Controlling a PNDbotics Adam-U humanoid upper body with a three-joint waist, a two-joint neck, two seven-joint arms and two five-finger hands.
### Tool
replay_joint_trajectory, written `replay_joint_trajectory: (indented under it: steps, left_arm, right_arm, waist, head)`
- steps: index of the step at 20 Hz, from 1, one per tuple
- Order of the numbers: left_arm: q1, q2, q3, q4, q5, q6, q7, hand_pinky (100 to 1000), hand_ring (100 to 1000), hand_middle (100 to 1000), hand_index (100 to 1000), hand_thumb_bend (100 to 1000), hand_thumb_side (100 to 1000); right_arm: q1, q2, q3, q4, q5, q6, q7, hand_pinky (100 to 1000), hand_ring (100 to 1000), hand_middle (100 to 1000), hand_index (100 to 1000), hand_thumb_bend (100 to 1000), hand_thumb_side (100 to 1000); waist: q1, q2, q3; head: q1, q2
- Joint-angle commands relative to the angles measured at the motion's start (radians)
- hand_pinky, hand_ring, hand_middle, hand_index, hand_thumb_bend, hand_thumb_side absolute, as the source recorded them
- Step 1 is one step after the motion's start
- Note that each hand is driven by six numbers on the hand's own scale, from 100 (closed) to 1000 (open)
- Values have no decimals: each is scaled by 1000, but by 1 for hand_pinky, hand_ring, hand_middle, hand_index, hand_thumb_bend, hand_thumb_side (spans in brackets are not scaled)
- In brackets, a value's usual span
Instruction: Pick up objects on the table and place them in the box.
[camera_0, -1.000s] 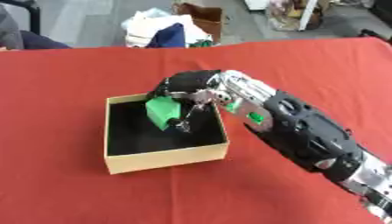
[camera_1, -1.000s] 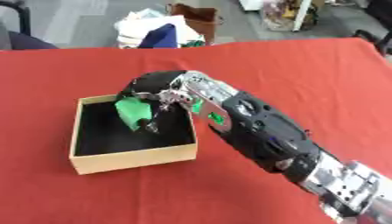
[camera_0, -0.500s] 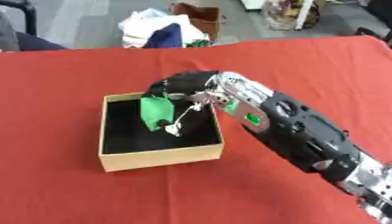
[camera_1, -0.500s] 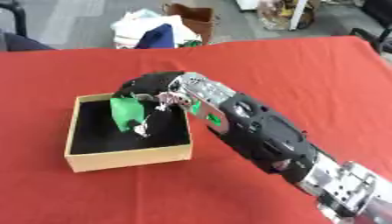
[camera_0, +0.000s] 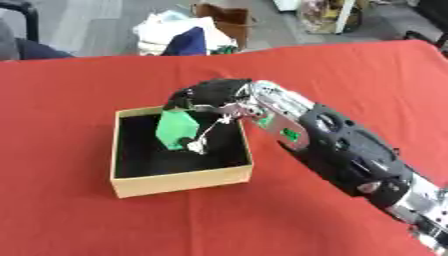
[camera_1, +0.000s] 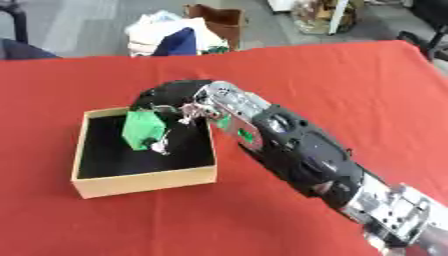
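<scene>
An open tan cardboard box (camera_0: 181, 182) with a dark inside stands on the red table. My right hand (camera_0: 207, 95) reaches in from the right over the box's far right corner, fingers curled round a green object (camera_0: 177, 129). The green object hangs inside the box, just above its dark floor, with a silver fingertip of my right hand beside it. My left hand shows in neither view.
The red tablecloth (camera_0: 105, 220) spreads all around the box. Beyond the table's far edge lie a pile of white and blue cloth (camera_0: 179, 37) and a brown bag (camera_0: 227, 17) on the floor.
My right hand has kept the green object about where it was in the box. The picture has shifted slightly as the head moved.
</scene>
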Motion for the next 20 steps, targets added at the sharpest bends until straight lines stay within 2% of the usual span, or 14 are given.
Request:
replay_joint_trajectory:
  steps: [1, 8, 12, 17, 20]
  left_arm:
    - [-5, 15, -1, -13, 2, -2, -2, 622, 649, 634, 776, 100, 468]
    - [-5, 17, -1, -15, 0, -2, -3, 622, 650, 635, 776, 100, 468]
    - [-3, 18, 0, -15, -1, -2, -2, 622, 650, 634, 776, 100, 467]
    - [0, 20, 2, -14, -3, -2, 0, 622, 650, 634, 775, 100, 468]
    - [2, 22, 4, -14, -5, -2, 2, 622, 650, 635, 775, 100, 469]
  right_arm:
    - [-15, -23, -11, -18, 10, -8, -2, 875, 935, 950, 1000, 286, 689]
    - [-18, -41, -23, -39, 14, -7, -13, 878, 930, 949, 1000, 299, 679]
    - [-19, -78, -50, -85, -10, 13, -30, 872, 929, 942, 1000, 260, 630]
    - [10, -155, -135, -172, -43, 71, -82, 863, 928, 942, 1000, 240, 533]
    - [42, -200, -200, -206, -62, 110, -130, 857, 927, 945, 1000, 281, 508]
  waist:
    - [3, -23, -2]
    - [1, -27, -4]
    - [0, -30, -7]
    - [-1, -32, -20]
    - [-2, -32, -29]
  head:
    - [-5, -1]
    - [-3, -3]
    - [0, -6]
    - [10, -12]
    - [16, -13]
